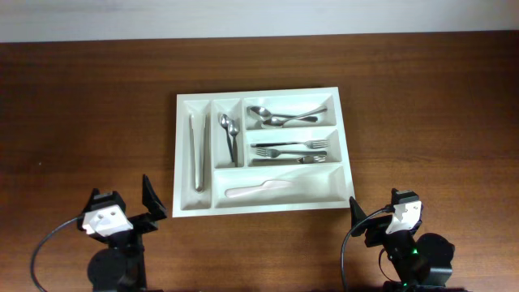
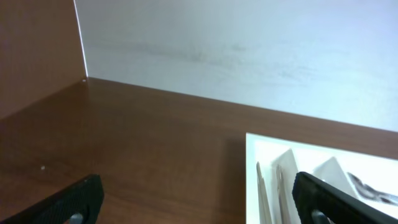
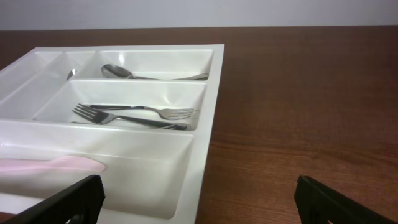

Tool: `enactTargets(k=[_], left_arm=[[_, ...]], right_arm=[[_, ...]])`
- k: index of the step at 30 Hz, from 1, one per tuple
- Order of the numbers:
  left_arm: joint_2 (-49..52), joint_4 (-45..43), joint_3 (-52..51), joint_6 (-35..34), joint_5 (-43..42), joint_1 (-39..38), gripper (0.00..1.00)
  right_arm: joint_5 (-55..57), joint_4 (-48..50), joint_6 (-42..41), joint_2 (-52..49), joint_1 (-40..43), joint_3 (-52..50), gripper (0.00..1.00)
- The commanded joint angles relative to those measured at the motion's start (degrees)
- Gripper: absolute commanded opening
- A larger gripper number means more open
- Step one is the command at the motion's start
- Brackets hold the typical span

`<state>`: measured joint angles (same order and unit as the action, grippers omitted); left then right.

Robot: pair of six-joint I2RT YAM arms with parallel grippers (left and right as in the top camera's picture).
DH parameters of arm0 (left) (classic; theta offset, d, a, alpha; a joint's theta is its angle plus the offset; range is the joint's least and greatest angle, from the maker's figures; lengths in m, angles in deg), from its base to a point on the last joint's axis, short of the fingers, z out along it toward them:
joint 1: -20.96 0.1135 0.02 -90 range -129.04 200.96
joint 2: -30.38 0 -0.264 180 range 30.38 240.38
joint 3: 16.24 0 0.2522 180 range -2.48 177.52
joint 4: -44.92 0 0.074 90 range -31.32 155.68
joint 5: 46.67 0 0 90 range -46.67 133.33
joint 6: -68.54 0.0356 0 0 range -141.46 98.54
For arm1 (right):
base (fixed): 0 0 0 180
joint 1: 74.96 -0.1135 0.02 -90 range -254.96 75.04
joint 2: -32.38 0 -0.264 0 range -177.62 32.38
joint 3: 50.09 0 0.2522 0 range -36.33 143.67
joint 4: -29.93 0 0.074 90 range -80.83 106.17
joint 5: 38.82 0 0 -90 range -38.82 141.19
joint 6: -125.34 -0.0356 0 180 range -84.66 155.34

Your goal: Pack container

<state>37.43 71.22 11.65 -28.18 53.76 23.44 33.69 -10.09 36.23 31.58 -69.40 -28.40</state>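
The white cutlery tray (image 1: 180, 154) lies mid-table. Its two narrow upright compartments hold metal tongs (image 1: 199, 152) and small spoons (image 1: 229, 134). Its wide compartments hold spoons (image 1: 284, 118), forks (image 1: 292, 149) and a white knife (image 1: 259, 191). My left gripper (image 1: 128, 203) is open and empty, near the tray's front left corner and apart from it. My right gripper (image 1: 379, 212) is open and empty, off the front right corner. In the right wrist view, the gripper (image 3: 199, 205) faces the tray (image 3: 208, 124), forks (image 3: 137, 115) and knife (image 3: 50, 165). In the left wrist view, the gripper (image 2: 202, 205) sees the tray's corner (image 2: 267, 146).
The brown wooden table (image 1: 89, 122) surrounds the tray on all sides. A pale wall (image 1: 259, 15) runs along the far edge. Both arm bases stand at the near edge, with cables beside them.
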Motion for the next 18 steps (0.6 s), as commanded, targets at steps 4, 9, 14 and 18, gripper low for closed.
enactTargets(k=[4,9,14,18], left_arm=[[-4.31,-0.55,-5.62,-0.11,-1.22,-0.09,0.99],[-6.32,-0.52,-8.66,-0.11,-1.22,-0.09,0.99],[-6.78,-1.9,-10.8,-0.09,-1.2,-0.09,0.99],[-6.78,-2.71,-11.06,-0.09,-1.03,-0.09,0.99]], right_arm=[[-0.48,0.11,0.2,0.61,-0.35,-0.39,0.99],[-0.48,0.11,0.2,0.61,-0.35,-0.39,0.98],[-0.48,0.11,0.2,0.59,-0.35,-0.39,0.99],[-0.48,0.11,0.2,0.59,-0.35,-0.39,0.99]])
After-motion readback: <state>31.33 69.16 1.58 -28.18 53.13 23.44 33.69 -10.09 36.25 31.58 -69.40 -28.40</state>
